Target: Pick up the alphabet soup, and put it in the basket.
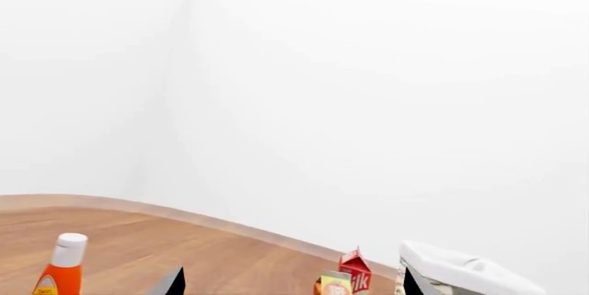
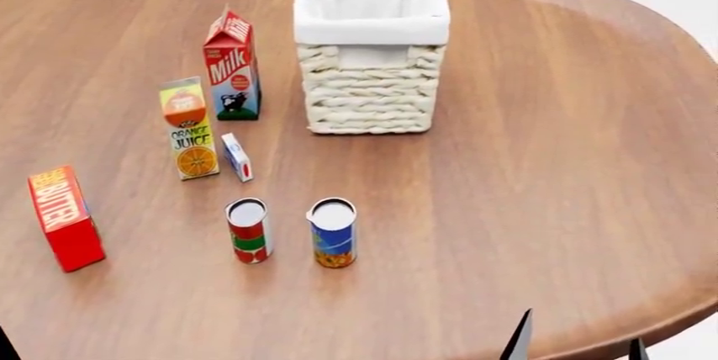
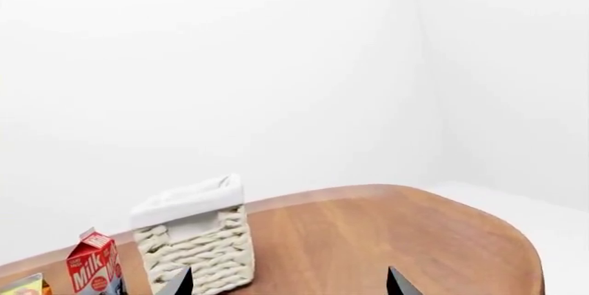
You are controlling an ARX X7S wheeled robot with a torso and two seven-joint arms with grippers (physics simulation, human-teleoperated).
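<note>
The alphabet soup (image 2: 333, 233), a small can with a blue label and white top, stands upright on the wooden table (image 2: 539, 166) in the head view, in front of the basket. The cream wicker basket (image 2: 371, 99) with a white liner stands at the back centre. It also shows in the right wrist view (image 3: 203, 250) and in the left wrist view (image 1: 451, 264). My right gripper (image 2: 579, 345) is open and empty at the near right edge, right of the can and apart from it; its tips (image 3: 288, 285) stand wide apart. My left gripper (image 1: 292, 285) is open and empty. The can is out of both wrist views.
A red-and-green can (image 2: 249, 230) stands just left of the soup. Further left and back are a small white box (image 2: 237, 157), an orange juice carton (image 2: 191, 129), a milk carton (image 2: 232, 66) and a red box (image 2: 65, 217). An orange bottle (image 1: 63, 267) shows in the left wrist view.
</note>
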